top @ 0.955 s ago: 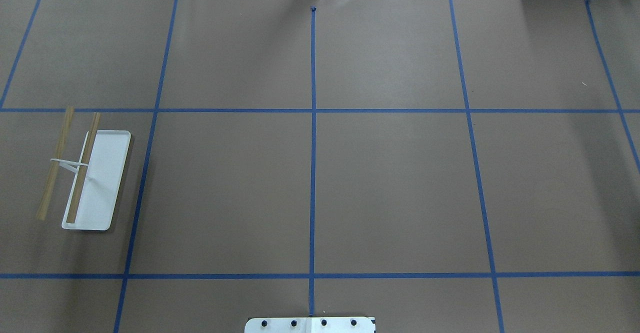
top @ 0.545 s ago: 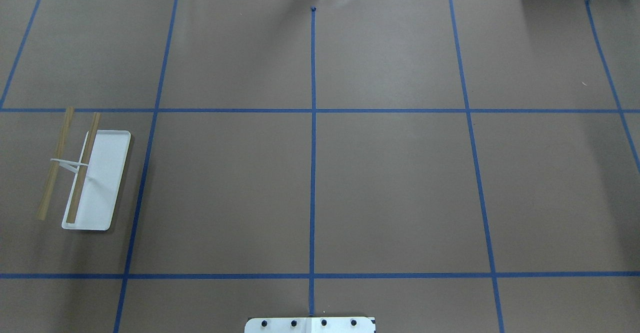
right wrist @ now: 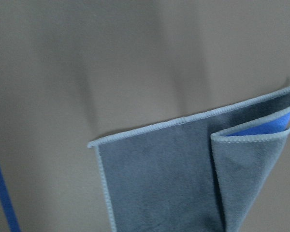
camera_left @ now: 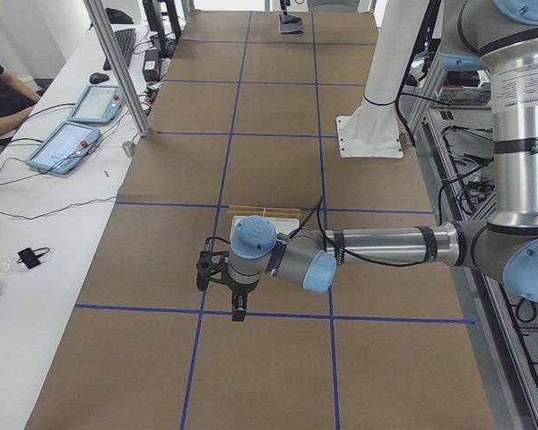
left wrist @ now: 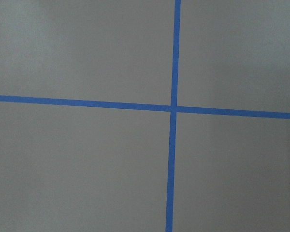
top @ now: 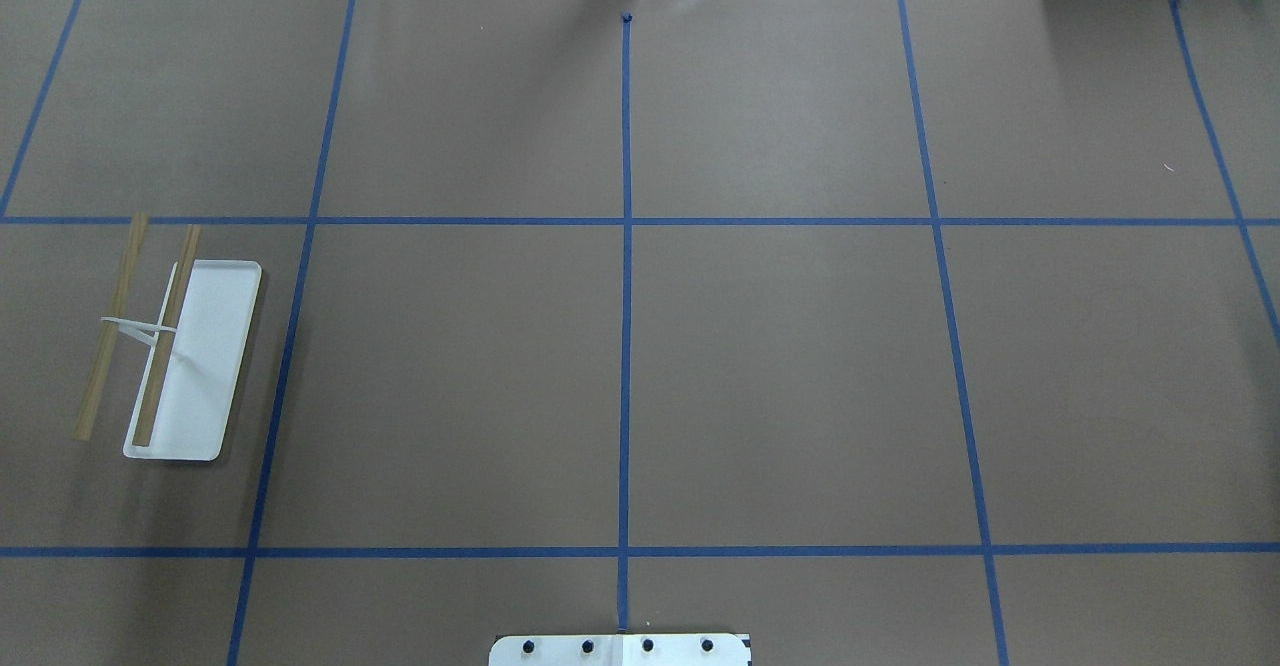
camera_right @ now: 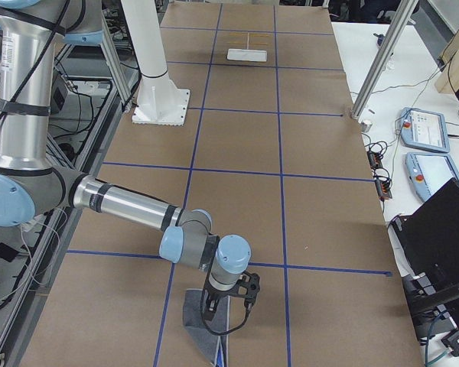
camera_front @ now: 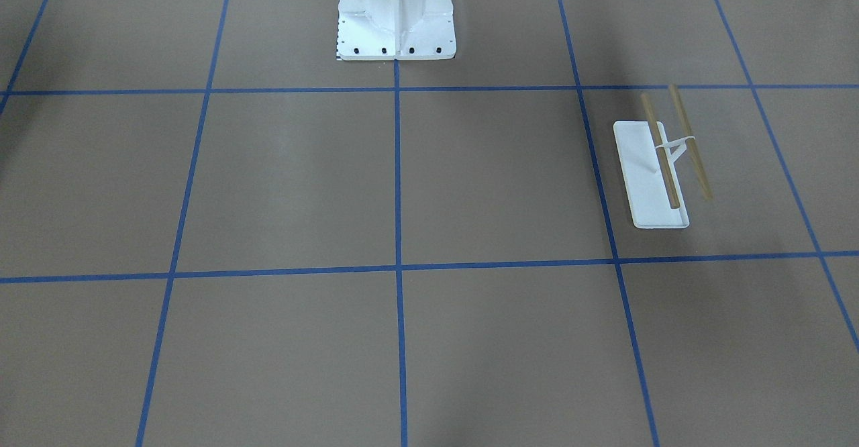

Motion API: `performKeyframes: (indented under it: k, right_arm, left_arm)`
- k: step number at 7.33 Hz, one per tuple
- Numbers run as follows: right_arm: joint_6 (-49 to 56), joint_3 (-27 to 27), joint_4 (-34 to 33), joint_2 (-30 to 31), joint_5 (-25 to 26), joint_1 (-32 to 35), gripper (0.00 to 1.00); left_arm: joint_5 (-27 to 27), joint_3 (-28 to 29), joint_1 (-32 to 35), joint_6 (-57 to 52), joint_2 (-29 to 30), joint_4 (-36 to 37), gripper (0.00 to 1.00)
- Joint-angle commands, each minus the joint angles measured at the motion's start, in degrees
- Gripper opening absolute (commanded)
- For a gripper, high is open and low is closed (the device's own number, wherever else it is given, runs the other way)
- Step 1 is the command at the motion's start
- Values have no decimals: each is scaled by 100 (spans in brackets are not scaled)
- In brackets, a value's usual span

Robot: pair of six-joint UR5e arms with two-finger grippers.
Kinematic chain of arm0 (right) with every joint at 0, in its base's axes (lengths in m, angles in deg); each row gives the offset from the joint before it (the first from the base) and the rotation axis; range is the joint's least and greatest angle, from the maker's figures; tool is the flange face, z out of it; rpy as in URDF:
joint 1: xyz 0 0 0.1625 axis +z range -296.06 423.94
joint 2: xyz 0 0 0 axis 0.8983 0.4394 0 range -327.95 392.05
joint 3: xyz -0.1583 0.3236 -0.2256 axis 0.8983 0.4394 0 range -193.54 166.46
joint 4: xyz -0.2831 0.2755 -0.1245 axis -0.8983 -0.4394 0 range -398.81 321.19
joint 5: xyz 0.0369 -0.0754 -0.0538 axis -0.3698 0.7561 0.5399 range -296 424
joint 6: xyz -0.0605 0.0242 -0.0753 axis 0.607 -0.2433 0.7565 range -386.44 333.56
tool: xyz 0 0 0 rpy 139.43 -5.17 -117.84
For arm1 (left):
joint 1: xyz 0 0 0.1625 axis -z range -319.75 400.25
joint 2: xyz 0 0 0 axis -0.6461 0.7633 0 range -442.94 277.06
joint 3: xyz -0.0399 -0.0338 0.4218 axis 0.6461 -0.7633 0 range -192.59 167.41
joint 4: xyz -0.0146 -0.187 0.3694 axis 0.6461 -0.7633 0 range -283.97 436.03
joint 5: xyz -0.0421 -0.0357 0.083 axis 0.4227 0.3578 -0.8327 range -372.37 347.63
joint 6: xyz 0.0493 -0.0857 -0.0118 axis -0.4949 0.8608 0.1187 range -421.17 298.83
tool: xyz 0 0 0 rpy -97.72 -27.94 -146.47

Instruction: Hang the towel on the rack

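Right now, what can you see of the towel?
The towel is a dark grey cloth with a light stitched edge, lying on the brown table. One side is folded over, and a strip of bright blue shows in the fold. In the right side view it lies under the right gripper; contact cannot be judged.

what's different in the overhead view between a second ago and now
Nothing visibly changed in the overhead view. The rack stands on the same spot on the table, with nothing hung on it, and no arm enters that view then or now.
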Motion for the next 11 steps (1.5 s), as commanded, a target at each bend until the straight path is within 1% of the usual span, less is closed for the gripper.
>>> performKeyframes:
  k: [1, 2, 3, 6, 7, 8, 9, 10, 11]
  right_arm:
    - [-50, 890, 1267, 159, 295, 0, 100]
    - [-68, 1279, 1761, 176, 244, 0, 100]
    - [-69, 1370, 1844, 185, 217, -9, 100]
    - [-51, 1397, 1836, 176, 199, -9, 100]
    - [-42, 1406, 1836, 176, 190, -9, 81]
    - [-51, 1467, 1836, 176, 103, -9, 39]
    - [-42, 1494, 1845, 168, 111, -9, 3]
    - [-42, 1494, 1845, 168, 111, -9, 0]
    - [-86, 1485, 1845, 150, 103, -9, 0]
  left_arm:
    - [-2, -22, 2, 1, 11, -62, 99]
    - [7, -22, 3, 1, 3, -141, 98]
    - [-2, -22, 3, 1, 11, -142, 98]
    - [7, -39, 3, 1, 11, -142, 99]
    - [7, -48, 3, -7, 11, -151, 99]
    - [-2, -92, 3, -8, 3, -142, 98]
    - [7, -92, 3, -16, 2, -151, 98]
    - [7, -92, 3, -16, 2, -160, 98]
    - [7, -101, 3, -16, 11, -160, 98]
